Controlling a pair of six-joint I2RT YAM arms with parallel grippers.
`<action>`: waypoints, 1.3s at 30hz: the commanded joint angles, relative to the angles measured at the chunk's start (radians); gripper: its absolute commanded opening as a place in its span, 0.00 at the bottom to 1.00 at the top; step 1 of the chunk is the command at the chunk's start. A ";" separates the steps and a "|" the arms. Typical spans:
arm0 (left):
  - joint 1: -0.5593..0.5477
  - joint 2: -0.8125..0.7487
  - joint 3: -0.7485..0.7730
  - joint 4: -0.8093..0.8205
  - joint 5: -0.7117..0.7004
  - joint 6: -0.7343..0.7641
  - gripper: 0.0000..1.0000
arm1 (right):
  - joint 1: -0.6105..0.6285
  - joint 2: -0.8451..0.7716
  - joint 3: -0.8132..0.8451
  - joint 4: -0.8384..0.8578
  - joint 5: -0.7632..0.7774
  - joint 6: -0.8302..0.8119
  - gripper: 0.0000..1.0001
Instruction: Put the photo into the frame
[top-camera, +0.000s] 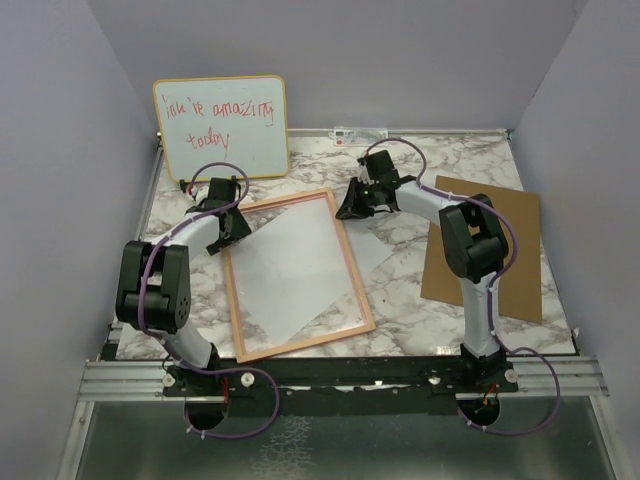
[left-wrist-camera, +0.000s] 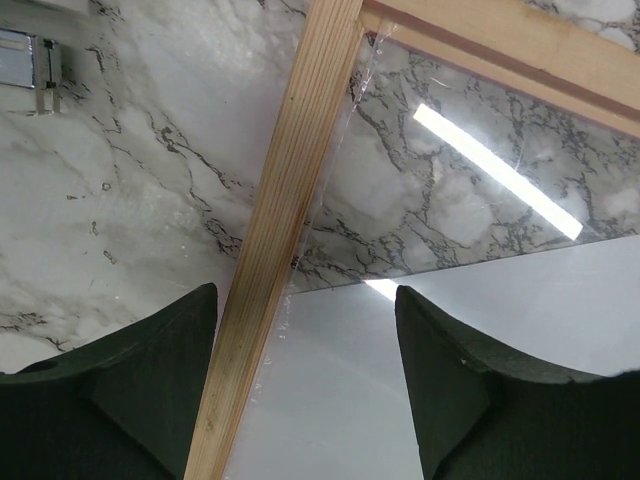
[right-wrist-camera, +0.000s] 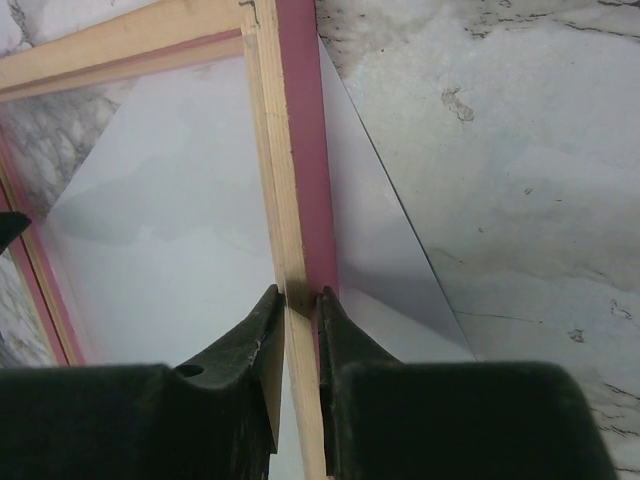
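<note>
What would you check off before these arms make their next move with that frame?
1. Right gripper holding the frame: ok, jaws pinched on its right rail near the far corner.
2. Left gripper holding too: not ok, jaws open astride the left rail.
3. Photo squared within the frame: not ok, it lies askew beneath, one corner poking out past the right rail.
4. Photo's picture side: cannot tell, only plain white shows.
5. Board out of the way: ok, lying apart to the right.
</note>
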 joint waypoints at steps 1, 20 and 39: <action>0.007 0.043 -0.001 0.009 0.046 0.020 0.72 | 0.015 -0.006 -0.003 -0.045 0.036 -0.022 0.17; 0.010 0.066 -0.012 0.323 0.621 0.063 0.66 | 0.010 -0.176 -0.122 0.019 0.076 0.001 0.30; 0.016 0.094 0.091 0.177 0.413 0.086 0.74 | -0.031 -0.282 -0.151 -0.110 0.394 0.111 0.66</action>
